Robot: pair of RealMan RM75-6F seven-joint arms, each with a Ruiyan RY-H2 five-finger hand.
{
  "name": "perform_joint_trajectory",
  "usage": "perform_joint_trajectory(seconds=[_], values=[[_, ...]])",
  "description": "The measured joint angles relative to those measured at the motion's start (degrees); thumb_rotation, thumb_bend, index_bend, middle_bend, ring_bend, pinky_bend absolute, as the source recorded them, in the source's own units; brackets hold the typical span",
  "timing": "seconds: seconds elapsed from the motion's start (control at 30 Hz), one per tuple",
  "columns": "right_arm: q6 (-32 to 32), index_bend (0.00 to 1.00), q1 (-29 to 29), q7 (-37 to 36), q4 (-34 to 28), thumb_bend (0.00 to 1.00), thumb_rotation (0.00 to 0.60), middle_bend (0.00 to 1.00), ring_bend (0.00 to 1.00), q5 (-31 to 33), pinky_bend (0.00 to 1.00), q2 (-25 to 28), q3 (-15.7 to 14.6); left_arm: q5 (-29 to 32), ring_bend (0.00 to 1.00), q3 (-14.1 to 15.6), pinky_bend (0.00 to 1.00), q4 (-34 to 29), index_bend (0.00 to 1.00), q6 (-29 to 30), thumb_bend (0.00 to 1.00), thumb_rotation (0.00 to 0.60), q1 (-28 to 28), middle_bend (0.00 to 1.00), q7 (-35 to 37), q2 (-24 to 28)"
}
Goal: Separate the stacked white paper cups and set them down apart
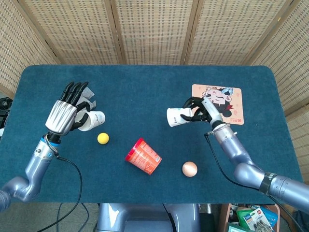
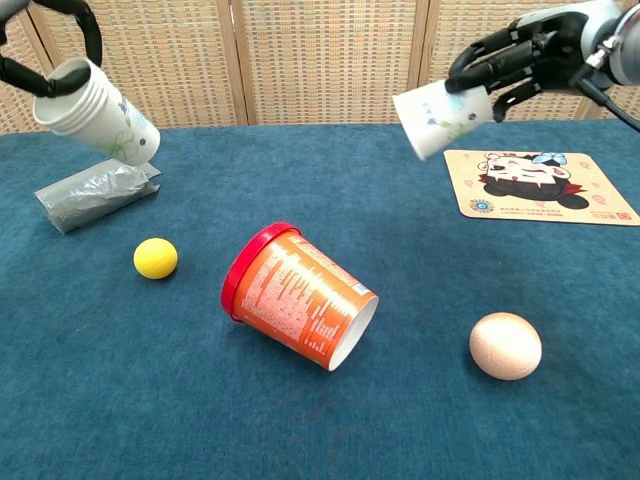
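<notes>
On the blue table (image 1: pixel 145 82) before woven screens, we see a stack of white paper cups and a single one held aloft, well apart: our left hand (image 1: pixel 63 113) grips the stack, our right hand (image 1: pixel 200 110) the single cup (image 2: pixel 440 118). One orange tub (image 2: pixel 300 295) lies tipped, its inside showing.

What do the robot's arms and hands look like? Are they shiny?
Yes! Both arms are shiny silver-blue metal tubes. Each robot hand has black fingers; the left robot hand has a ribbed silver back, the right robot hand a silver one. Thin black cables trail from both wrists, and the left wrist has a blue ring.
</notes>
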State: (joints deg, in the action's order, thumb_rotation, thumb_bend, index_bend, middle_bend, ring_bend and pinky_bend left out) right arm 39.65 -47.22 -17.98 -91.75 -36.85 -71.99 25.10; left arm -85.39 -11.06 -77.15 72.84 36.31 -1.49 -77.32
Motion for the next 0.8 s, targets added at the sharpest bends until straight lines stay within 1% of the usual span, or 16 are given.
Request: perform_joint_trajectory(seconds=[0.13, 0.17, 0.27, 0.33, 0.37, 0.4, 0.43, 0.47, 0.5, 0.53, 0.57, 0.6, 0.7, 0.8], values=[[6.1, 0.55, 0.0, 8.3, 3.9, 0.52, 0.6, 0.6, 0.47, -8.5, 0.68, -2.0, -4.5, 5.6, 0.0, -0.1, 0.0, -1.5, 0.69, -8.9, 0.49, 0.6, 1.5, 0.0, -2.7, 2.4], [8.0, 0.55, 0.1, 11.1, 5.6, 0.52, 0.6, 0.6, 0.47, -11.4, 0.68, -2.8, -6.0, 8.0, 0.0, -0.3, 0.0, -1.8, 0.69, -11.6, 0.49, 0.6, 2.1, 0.0, -3.9, 2.8], [12.2, 0.55, 0.3, 16.6, 10.4, 0.52, 0.6, 0.59, 0.47, -18.6, 0.68, -5.0, -9.8, 14.7, 0.0, -0.9, 0.0, -2.3, 0.68, -17.0, 0.49, 0.6, 3.8, 0.0, -7.1, 3.2], [14.5, 0.55, 0.5, 19.7, 14.2, 0.52, 0.6, 0.58, 0.47, -23.2, 0.67, -6.3, -12.3, 18.7, 0.0, -1.3, 0.0, -2.1, 0.63, -20.0, 0.49, 0.6, 4.9, 0.0, -8.8, 3.0], [15.4, 0.55, 0.6, 21.0, 15.7, 0.52, 0.6, 0.56, 0.47, -24.9, 0.67, -6.8, -13.2, 21.1, 0.0, -1.5, 0.0, -1.9, 0.56, -22.0, 0.49, 0.6, 5.6, 0.0, -9.6, 2.7], [16.1, 0.54, 0.7, 22.1, 17.2, 0.5, 0.6, 0.51, 0.44, -26.6, 0.62, -7.2, -14.1, 22.8, 0.0, -1.7, 0.0, -1.5, 0.46, -23.6, 0.49, 0.6, 6.3, 0.0, -10.0, 2.3], [17.1, 0.46, 0.9, 23.5, 19.0, 0.43, 0.6, 0.42, 0.37, -28.7, 0.53, -7.7, -15.3, 24.3, 0.0, -1.8, 0.0, -1.0, 0.37, -25.0, 0.49, 0.6, 6.9, 0.0, -10.5, 1.8], [17.7, 0.36, 1.0, 24.3, 20.0, 0.36, 0.6, 0.32, 0.29, -30.2, 0.44, -8.0, -16.1, 26.0, 0.0, -1.8, 0.0, -0.2, 0.21, -26.6, 0.49, 0.6, 7.8, 0.0, -11.1, 1.0], [18.0, 0.2, 1.1, 25.2, 20.8, 0.24, 0.6, 0.17, 0.16, -31.4, 0.26, -8.1, -16.8, 27.2, 0.0, -1.9, 0.0, 0.5, 0.09, -27.5, 0.49, 0.6, 8.3, 0.0, -11.6, 0.4], [18.1, 0.06, 1.3, 26.6, 21.3, 0.15, 0.6, 0.06, 0.05, -32.4, 0.11, -8.1, -17.7, 28.3, 0.0, -1.9, 0.0, 1.2, 0.03, -28.2, 0.49, 0.6, 8.7, 0.0, -11.9, -0.2], [17.9, 0.01, 1.4, 27.9, 21.5, 0.12, 0.6, 0.01, 0.01, -32.6, 0.05, -8.1, -18.2, 29.6, 0.0, -1.9, 0.0, 1.8, 0.0, -29.0, 0.49, 0.6, 9.2, 0.0, -12.3, -0.6], [17.8, 0.0, 1.6, 29.2, 21.5, 0.09, 0.6, 0.0, 0.0, -32.6, 0.0, -8.0, -18.6, 30.5, 0.0, -1.9, 0.0, 1.9, 0.0, -29.5, 0.48, 0.6, 9.5, 0.0, -12.6, -0.9], [17.7, 0.0, 2.3, 32.9, 20.1, 0.08, 0.6, 0.0, 0.0, -31.9, 0.0, -7.5, -19.3, 32.1, 0.0, -1.9, 0.0, 1.5, 0.0, -30.2, 0.46, 0.6, 10.2, 0.0, -13.0, -1.1], [19.0, 0.0, 3.3, 33.6, 17.8, 0.08, 0.6, 0.0, 0.0, -32.0, 0.0, -6.5, -19.2, 31.7, 0.0, -2.2, 0.0, 0.4, 0.0, -29.0, 0.45, 0.6, 9.9, 0.0, -12.5, -0.6]])
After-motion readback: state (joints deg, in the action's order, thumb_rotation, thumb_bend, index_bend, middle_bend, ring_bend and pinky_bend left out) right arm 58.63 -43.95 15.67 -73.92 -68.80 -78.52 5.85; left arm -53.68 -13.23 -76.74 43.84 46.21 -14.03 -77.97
